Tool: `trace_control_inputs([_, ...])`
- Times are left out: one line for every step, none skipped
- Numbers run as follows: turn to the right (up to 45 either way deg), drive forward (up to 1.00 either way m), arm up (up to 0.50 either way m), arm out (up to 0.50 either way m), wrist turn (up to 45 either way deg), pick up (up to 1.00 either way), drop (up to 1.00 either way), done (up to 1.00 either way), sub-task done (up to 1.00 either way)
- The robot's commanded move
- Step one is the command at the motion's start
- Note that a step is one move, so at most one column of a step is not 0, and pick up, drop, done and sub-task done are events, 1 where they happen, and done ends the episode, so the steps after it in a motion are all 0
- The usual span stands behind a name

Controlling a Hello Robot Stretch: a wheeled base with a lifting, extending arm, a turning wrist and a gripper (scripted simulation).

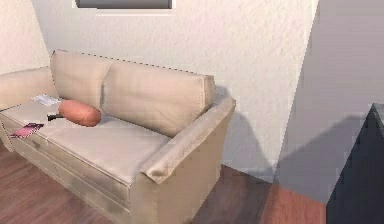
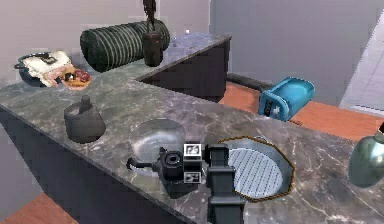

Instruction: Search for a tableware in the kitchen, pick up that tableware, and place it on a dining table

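Observation:
On the dark marble counter (image 2: pixel 120 100) lies a shallow round grey dish (image 2: pixel 160 135). To its right lies a larger round ribbed plate with a brown rim (image 2: pixel 258 172). The arm (image 2: pixel 222 200) rises from the arm side view's bottom edge. The gripper (image 2: pixel 140 162) reaches left from the white marker squares, at the grey dish's near edge. I cannot tell whether it holds anything or touches the dish.
On the counter stand a grey kettle-like pot (image 2: pixel 85 120), a dark striped cylinder (image 2: pixel 120 45), a dark bottle (image 2: pixel 150 40), a tray of food (image 2: pixel 50 70) and a pale green vase (image 2: pixel 366 160). A blue thing like a vacuum cleaner lies beyond. The forward view faces a beige sofa (image 1: pixel 120 130) with an orange bolster (image 1: pixel 80 113).

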Motion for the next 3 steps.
trace_control_inputs([0.0, 0.0, 0.0, 0.0, 0.0, 1.0, 0.0, 0.0, 0.0])
trace_control_inputs([0.0, 0.0, 0.1, 0.0, 0.0, 0.0, 0.0, 0.0, 0.0])
trace_control_inputs([0.0, 0.0, 0.02, 0.0, 0.0, 0.0, 0.0, 0.0, 0.0])
